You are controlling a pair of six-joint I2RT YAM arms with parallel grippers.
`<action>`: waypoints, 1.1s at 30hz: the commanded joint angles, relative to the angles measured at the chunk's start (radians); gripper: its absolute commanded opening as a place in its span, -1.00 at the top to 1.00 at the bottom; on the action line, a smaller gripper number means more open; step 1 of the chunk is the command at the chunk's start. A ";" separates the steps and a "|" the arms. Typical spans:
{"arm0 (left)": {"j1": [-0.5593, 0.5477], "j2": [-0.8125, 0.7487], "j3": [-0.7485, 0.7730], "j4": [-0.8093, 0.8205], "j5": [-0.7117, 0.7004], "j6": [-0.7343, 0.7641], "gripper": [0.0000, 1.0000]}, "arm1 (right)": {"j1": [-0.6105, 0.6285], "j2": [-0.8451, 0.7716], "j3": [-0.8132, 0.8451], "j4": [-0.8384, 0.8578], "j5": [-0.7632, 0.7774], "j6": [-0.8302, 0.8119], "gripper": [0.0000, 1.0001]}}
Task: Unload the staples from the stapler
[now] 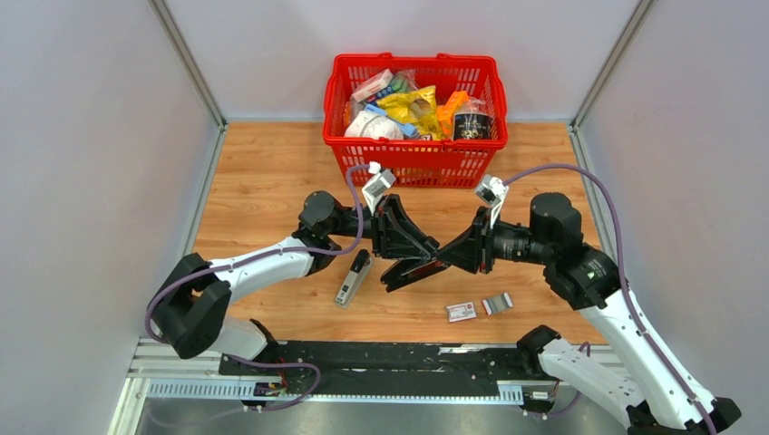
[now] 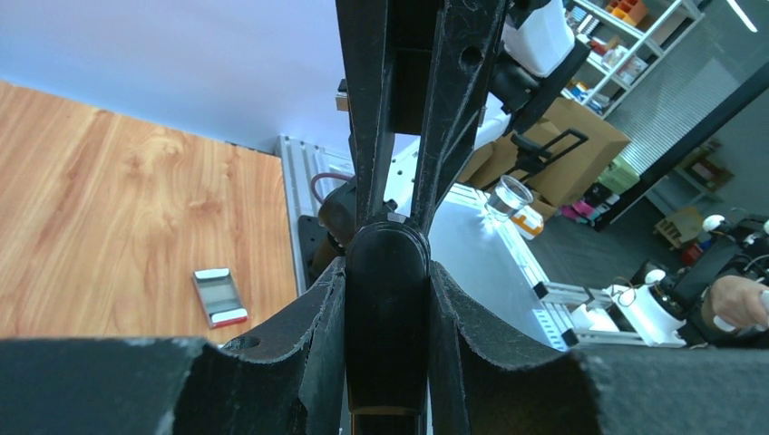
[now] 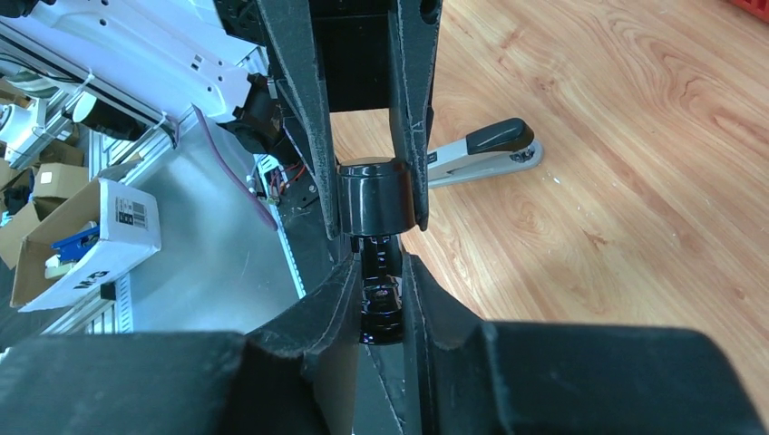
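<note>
The overhead and left wrist views both show the loose staples (image 1: 497,304).

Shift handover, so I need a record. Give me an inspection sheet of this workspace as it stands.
Surface: wooden tabletop, metal rail at the near edge.
Job's things: black stapler held off the wood at mid-table; staples strip lying on the wood, right side.
Clutter: grey stapler, white-and-red box, red basket full of packets.
Grippers: left gripper clamped on the black stapler, right gripper still closing on it.
Cables: purple-grey cable along each arm; no snag seen.
Surroundings: grey wall panels; shelving beyond.
</note>
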 commanded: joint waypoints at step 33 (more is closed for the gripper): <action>-0.006 -0.101 -0.029 0.347 -0.302 -0.040 1.00 | 0.129 -0.011 -0.238 0.303 -0.024 0.184 0.52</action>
